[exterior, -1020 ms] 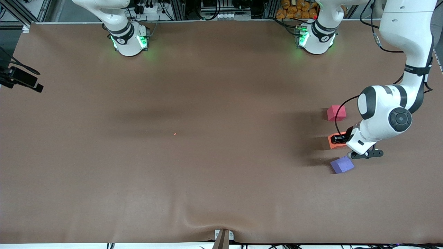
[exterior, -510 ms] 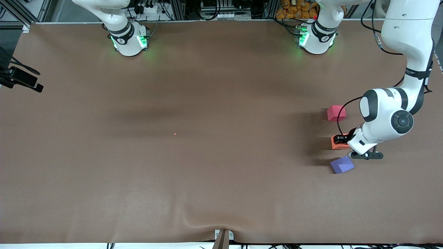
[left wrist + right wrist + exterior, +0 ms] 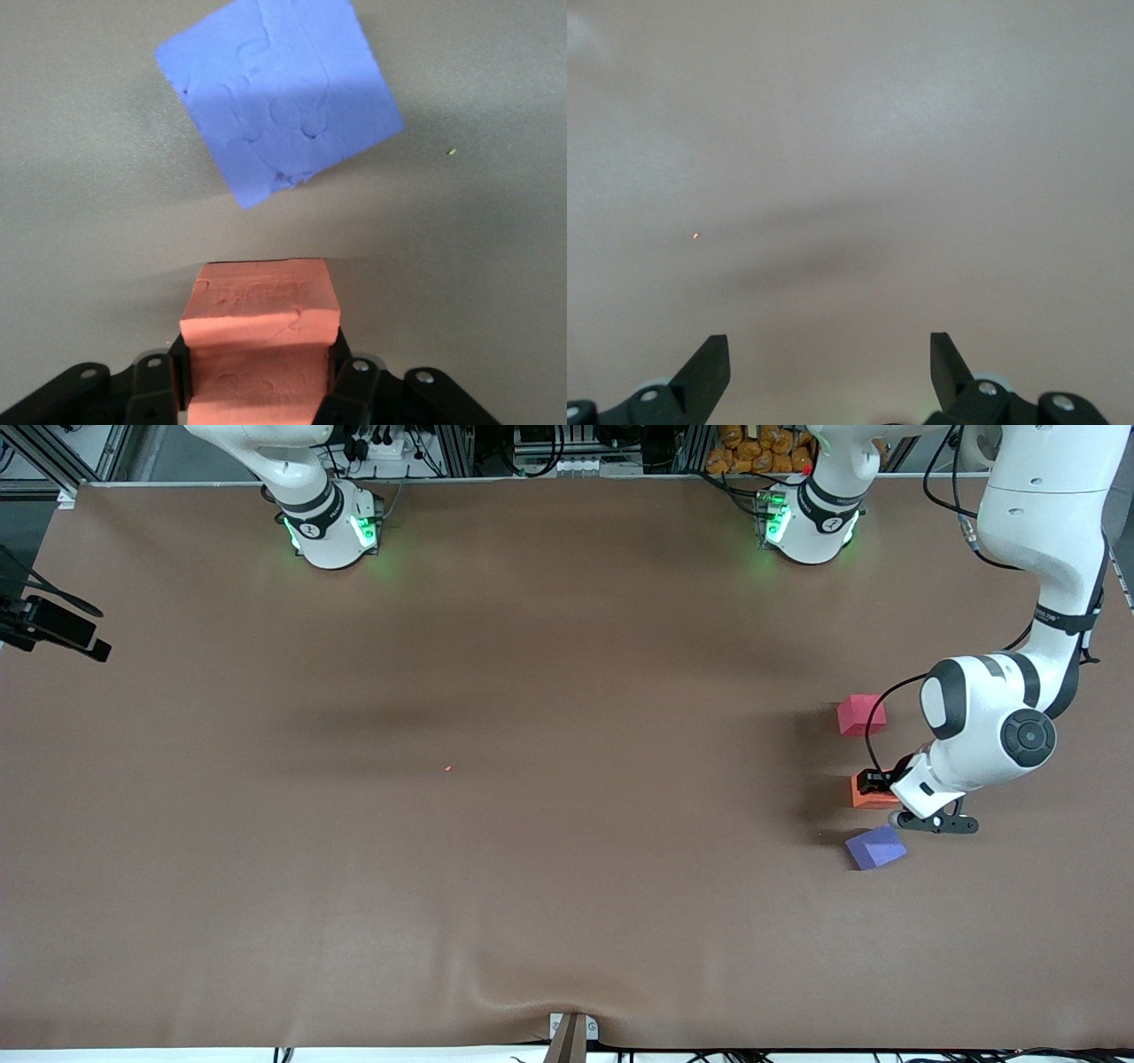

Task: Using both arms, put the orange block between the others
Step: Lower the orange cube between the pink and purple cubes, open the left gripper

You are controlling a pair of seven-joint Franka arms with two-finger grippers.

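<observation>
Gripping now: left gripper (image 3: 873, 781) has its fingers (image 3: 353, 379) closed on the orange block (image 3: 871, 794), toward the left arm's end of the worktop (image 3: 532, 824).
Purple-blue cube (image 3: 874, 847): nearest the front camera of the three, resting on the worktop, turned at an angle, just beside the orange block but apart from it.
Orange block, place: between the two other cubes, low at the worktop; whether it touches the surface cannot be told.
Red-pink cube (image 3: 860, 715): farthest from the front camera, near the orange block with a clear gap.
Right gripper (image 3: 830, 363): fingers spread wide and empty over bare worktop; that arm waits.
Orange speck (image 3: 448, 767): on the worktop mid-table, well apart from the cubes.
</observation>
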